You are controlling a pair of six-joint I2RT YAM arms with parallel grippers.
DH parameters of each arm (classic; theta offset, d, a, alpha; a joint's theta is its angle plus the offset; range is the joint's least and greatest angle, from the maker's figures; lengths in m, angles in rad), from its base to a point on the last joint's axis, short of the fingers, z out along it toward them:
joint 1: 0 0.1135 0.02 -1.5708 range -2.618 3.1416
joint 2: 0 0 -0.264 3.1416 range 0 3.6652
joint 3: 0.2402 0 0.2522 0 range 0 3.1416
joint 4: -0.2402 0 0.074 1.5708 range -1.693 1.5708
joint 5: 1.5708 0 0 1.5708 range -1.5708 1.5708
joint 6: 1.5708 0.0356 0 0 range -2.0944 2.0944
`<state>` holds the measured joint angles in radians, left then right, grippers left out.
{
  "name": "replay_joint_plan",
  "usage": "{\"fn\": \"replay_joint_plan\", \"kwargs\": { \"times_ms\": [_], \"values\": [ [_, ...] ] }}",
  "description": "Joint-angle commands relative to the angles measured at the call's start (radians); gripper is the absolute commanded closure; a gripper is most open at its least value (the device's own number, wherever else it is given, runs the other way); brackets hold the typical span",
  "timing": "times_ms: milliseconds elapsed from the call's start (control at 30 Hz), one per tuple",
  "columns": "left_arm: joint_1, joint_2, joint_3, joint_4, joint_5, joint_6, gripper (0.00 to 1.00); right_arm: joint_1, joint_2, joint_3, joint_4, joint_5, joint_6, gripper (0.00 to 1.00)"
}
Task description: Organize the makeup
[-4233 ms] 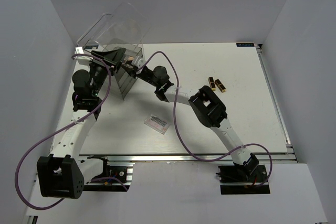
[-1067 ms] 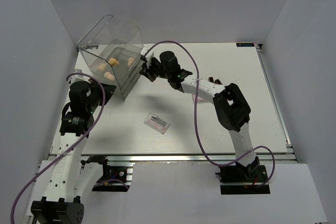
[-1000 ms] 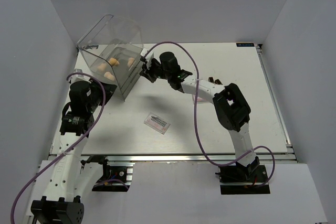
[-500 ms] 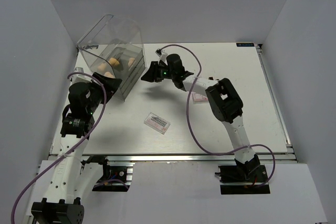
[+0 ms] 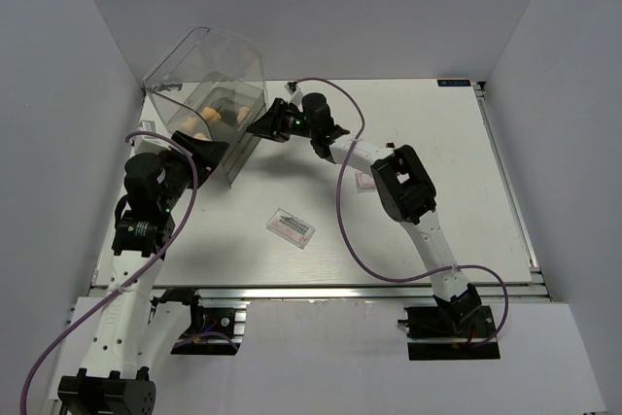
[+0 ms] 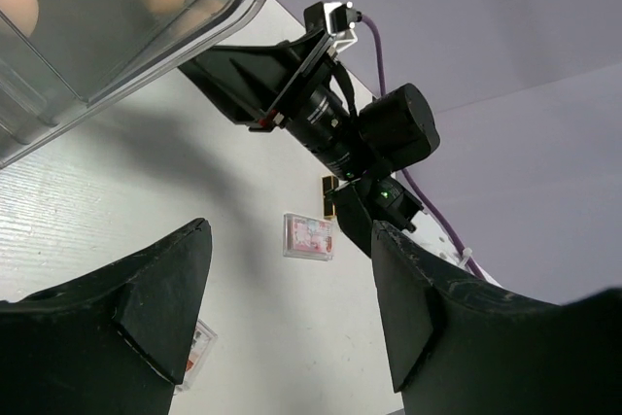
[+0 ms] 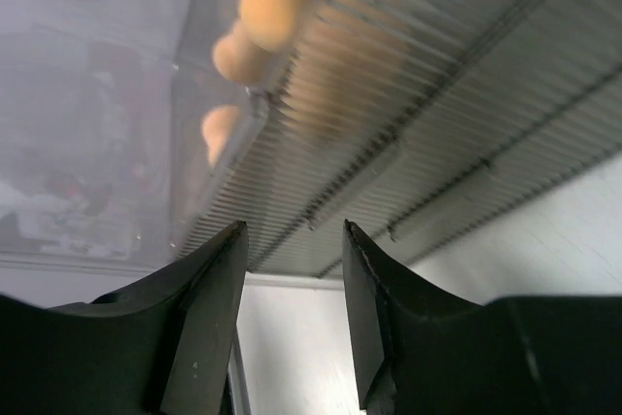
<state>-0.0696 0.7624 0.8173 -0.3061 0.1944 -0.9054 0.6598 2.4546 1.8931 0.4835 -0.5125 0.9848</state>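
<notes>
Clear plastic drawer box (image 5: pixel 209 51) at the far left corner of the white table (image 5: pixel 466 191), small tan egg-shaped sponges (image 5: pixel 216 112) inside, spread about; which compartment, impossible to tell. Left gripper (image 5: pixel 204 151) just beside the box's near corner, fingers spread, nothing between. Right gripper (image 5: pixel 264 125) close against the ribbed drawer front, fingers likewise parted and empty.

Risky from here: any push on that light box likely to shove or tip it and set the sponges rolling. Also a chance of the right arm dragging the flat pinkish clear palette (image 5: pixel 364 183) lying partly beneath it.

Second flat clear rectangular palette (image 5: pixel 292 227) flat on the table's middle, well apart from both grippers, long axis running far-left to near-right in the top view.
</notes>
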Motion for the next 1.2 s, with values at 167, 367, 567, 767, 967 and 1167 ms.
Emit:
{"fn": "replay_joint_plan", "kwargs": {
  "times_ms": [167,367,567,767,967,1167],
  "values": [
    [-0.004,0.005,0.002,-0.007,0.013,0.008,0.24,0.009,0.072,0.084,0.058,0.000,0.072,0.50],
    [-0.004,0.003,0.002,-0.010,0.010,0.007,0.24,0.012,0.095,0.118,0.047,0.003,0.075,0.51],
    [-0.004,0.021,-0.004,0.013,0.023,0.002,0.24,0.015,0.118,0.149,0.056,0.008,0.078,0.51],
    [-0.002,0.029,-0.007,0.016,0.030,0.000,0.24,0.018,0.119,0.136,0.070,0.003,0.098,0.51],
    [-0.004,0.029,-0.006,0.013,0.031,-0.003,0.24,0.021,0.152,0.184,0.053,0.031,0.095,0.54],
    [-0.002,0.031,-0.007,0.010,0.034,-0.009,0.24,0.027,0.164,0.204,0.063,0.058,0.103,0.71]
  ]
}}
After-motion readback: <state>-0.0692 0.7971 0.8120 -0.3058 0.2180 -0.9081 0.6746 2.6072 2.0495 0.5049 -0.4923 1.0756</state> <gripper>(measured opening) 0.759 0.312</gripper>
